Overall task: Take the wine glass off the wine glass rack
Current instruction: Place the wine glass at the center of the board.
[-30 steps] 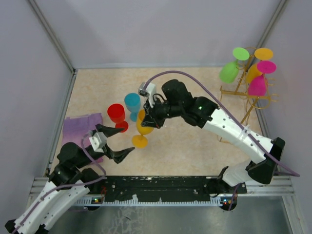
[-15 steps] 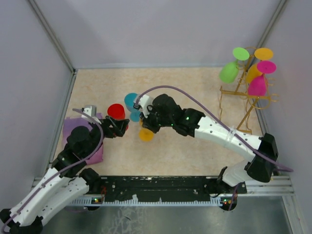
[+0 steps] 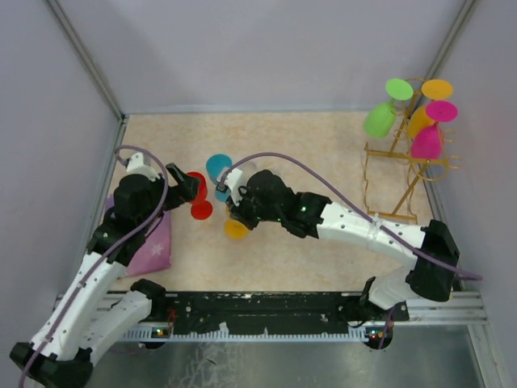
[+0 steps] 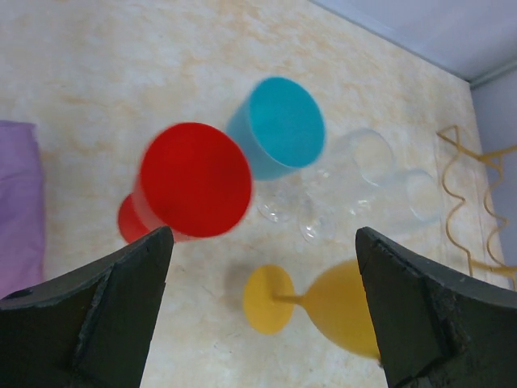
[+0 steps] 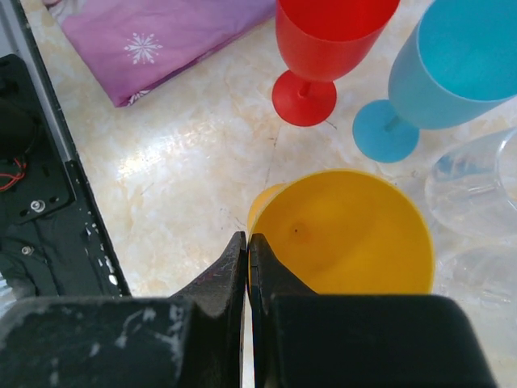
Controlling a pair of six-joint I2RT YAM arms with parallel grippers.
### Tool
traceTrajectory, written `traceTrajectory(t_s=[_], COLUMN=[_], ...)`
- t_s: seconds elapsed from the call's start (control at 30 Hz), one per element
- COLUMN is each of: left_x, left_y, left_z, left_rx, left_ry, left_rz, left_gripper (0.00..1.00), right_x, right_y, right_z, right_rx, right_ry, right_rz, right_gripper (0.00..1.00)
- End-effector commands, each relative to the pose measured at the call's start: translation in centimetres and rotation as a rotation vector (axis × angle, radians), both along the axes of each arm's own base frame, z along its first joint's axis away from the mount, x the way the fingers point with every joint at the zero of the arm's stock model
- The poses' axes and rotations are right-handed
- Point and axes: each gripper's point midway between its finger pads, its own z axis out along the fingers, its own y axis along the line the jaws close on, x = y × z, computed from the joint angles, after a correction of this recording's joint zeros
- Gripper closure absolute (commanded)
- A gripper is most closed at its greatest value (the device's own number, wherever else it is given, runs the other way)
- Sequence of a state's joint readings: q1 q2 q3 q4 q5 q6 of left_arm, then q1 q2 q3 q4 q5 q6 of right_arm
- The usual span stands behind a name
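The gold wire wine glass rack [image 3: 404, 158] stands at the far right with a green [image 3: 380, 118], an orange [image 3: 426, 105] and a magenta [image 3: 427, 139] glass hanging on it. My right gripper [image 3: 241, 212] is shut on the rim of a yellow wine glass [image 5: 347, 234], one finger inside the bowl and one outside. The glass is tilted, its foot [image 4: 271, 299] close to the table. My left gripper [image 4: 263, 234] is open and empty, by the red glass [image 4: 194, 179].
A red glass [image 3: 196, 198], a blue glass [image 3: 218, 168] and clear glasses [image 4: 363, 158] stand close around the yellow one. A purple cloth [image 3: 149, 242] lies at the left. The rack's edge shows in the left wrist view [image 4: 477, 210].
My right gripper has carried the yellow glass lower. My left arm has swung from the near edge up towards the red glass.
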State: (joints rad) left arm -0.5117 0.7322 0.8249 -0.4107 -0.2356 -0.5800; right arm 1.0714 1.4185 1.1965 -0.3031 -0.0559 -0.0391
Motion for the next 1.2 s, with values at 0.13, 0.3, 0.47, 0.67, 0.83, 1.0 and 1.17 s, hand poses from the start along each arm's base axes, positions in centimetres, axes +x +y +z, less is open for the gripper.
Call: traceTrajectory(t_s=[0.13, 0.3, 0.47, 0.67, 0.83, 1.0, 1.17], left_x=[1.0, 0.1, -1.4, -2.5, -2.6, -2.5, -2.4], left_y=[4.7, 6.7, 8.8, 9.7, 9.8, 9.5, 9.1], left_z=[-0.6, 1.3, 1.7, 1.4, 1.5, 1.2, 0.9], left_rx=[-0.134, -0.131, -0.102, -0.091, -0.097, -0.100, -0.110], left_ry=[0.126, 0.065, 0.018, 0.010, -0.003, 0.005, 0.009], left_rz=[0.042, 0.148, 0.254, 0.300, 0.305, 0.288, 0.270], left_gripper=[0.01, 0.01, 0.01, 0.01, 0.01, 0.01, 0.01], right_x=[-1.2, -1.7, -1.2, -0.7, -0.6, -1.0, -1.0], right_y=[2.9, 5.1, 7.2, 8.9, 9.2, 9.9, 10.4], right_z=[1.8, 0.4, -0.1, -2.9, -3.8, -3.3, -1.9], right_rx=[0.070, 0.010, -0.011, -0.068, -0.095, -0.056, -0.017], right_ry=[-0.052, -0.046, -0.051, -0.029, -0.028, -0.014, -0.021], right_rz=[0.030, 0.056, 0.046, 0.047, 0.053, 0.079, 0.084], right_gripper=[1.00, 1.00, 1.00, 1.00, 0.99, 0.96, 0.91])
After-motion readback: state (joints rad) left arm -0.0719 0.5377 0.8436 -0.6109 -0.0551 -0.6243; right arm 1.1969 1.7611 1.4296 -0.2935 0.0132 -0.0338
